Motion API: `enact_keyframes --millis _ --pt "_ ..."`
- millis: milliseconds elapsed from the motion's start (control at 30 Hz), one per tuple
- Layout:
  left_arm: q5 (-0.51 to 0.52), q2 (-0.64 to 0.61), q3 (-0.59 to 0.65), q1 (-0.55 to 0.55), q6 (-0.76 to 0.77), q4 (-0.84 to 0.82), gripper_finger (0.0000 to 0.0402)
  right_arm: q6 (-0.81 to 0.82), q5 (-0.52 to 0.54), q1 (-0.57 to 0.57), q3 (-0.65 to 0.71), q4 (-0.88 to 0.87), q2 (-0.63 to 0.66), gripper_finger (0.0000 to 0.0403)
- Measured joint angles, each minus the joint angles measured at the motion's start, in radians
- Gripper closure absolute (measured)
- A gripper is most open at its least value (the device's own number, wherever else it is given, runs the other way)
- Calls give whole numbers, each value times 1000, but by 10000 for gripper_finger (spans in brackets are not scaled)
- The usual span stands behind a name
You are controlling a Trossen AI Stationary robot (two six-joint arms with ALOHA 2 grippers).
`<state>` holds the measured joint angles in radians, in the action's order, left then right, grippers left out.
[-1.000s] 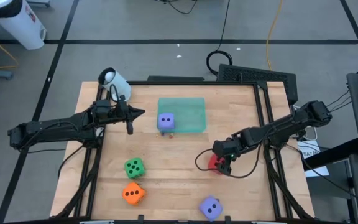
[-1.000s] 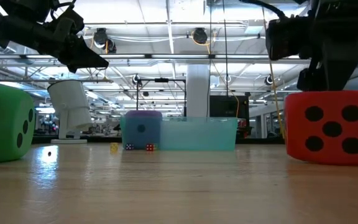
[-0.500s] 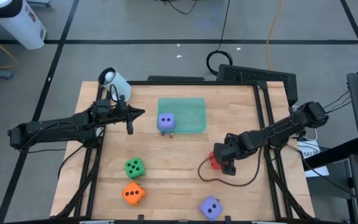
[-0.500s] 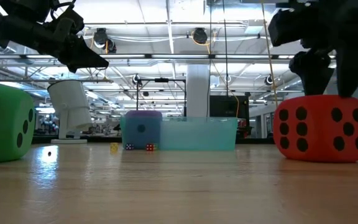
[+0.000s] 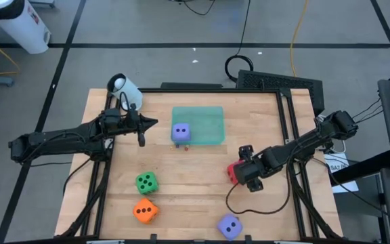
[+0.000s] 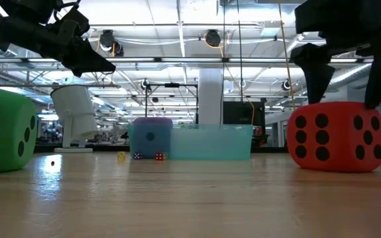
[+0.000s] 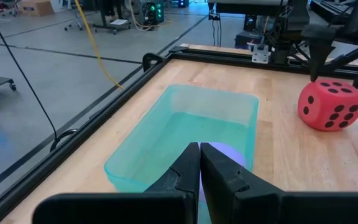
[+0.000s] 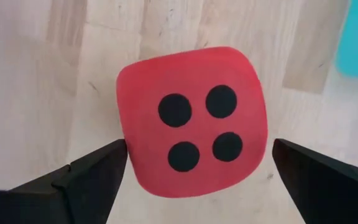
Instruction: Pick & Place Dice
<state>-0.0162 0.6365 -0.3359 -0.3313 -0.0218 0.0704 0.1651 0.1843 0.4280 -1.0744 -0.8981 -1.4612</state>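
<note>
1. Right arm has swung round since a second ago, and the red die has turned with it; in the low view it showed a five-pip face back then and shows a six and a five now; the left arm hasn't budged at all.
2. right gripper (image 5: pixel 244 171) is now straight above the red die (image 5: pixel 233 172), fingers spread wide, nothing pinched yet; in the right wrist view the die (image 8: pixel 193 119) sits dead centre between the two fingers (image 8: pixel 89 171), four pips facing up, a visible gap on the right side only.
3. That's the relation that matters, imo; the die is directly under the open jaws and lined up between them, so the next move looks like a short drop and a squeeze; it's a cube, so no long axis to worry about, though its faces sit a bit rotated against the fingers.
4. Low view backs it up; the fingers hang just over the die's top edge (image 6: pixel 336 135), which rests flat on the table (image 5: pixel 195 196).
5. Right arm is clearly the nearer one; left gripper (image 5: pixel 147 124) is parked well away beside the teal tray (image 5: pixel 205 122), fingers pressed together, holding nothing.
6. Where everything else is: one purple die (image 5: pixel 180 133) at the tray's near corner, can't tell if it's fully inside; green die (image 5: pixel 146 182) and orange die (image 5: pixel 145 211) close together nearer the left arm; second purple die (image 5: pixel 229 226) by the front edge.
7. My guess is four dice to go, counting the red one.
</note>
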Motion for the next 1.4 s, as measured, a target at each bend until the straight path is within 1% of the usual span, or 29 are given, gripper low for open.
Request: enact_keyframes --millis 100,200,333,400,567,667,867,967,1167,1267,1333,1400 --pt "0 0 0 0 0 0 380 -75 -3 7 0 31 0 12" --pt "0 0 0 0 0 0 380 -111 -7 5 0 64 1 12" --pt "0 0 0 0 0 -1 380 -172 -30 -21 -1 65 1 12" --pt "0 0 0 0 0 -1 380 -187 -34 -42 -1 75 1 12" --pt "0 0 0 0 -1 -1 380 -213 -106 -90 -1 78 2 12" --pt "0 0 0 0 -4 -1 380 -229 -130 -108 -1 88 -1 12" --pt "0 0 0 0 -9 -10 380 -267 -163 -143 12 118 -48 12" --pt "0 0 0 0 -18 -17 380 -269 -167 -149 31 153 -71 12" --pt "0 0 0 0 -20 -18 380 -247 -179 -149 66 200 -74 12" --pt "0 0 0 0 -19 -18 380 -220 -219 -149 98 233 -75 12" --pt "0 0 0 0 -19 -17 380 -199 -256 -150 138 298 -75 12" --pt "0 0 0 0 -18 -17 380 -178 -269 -148 177 351 -77 12"
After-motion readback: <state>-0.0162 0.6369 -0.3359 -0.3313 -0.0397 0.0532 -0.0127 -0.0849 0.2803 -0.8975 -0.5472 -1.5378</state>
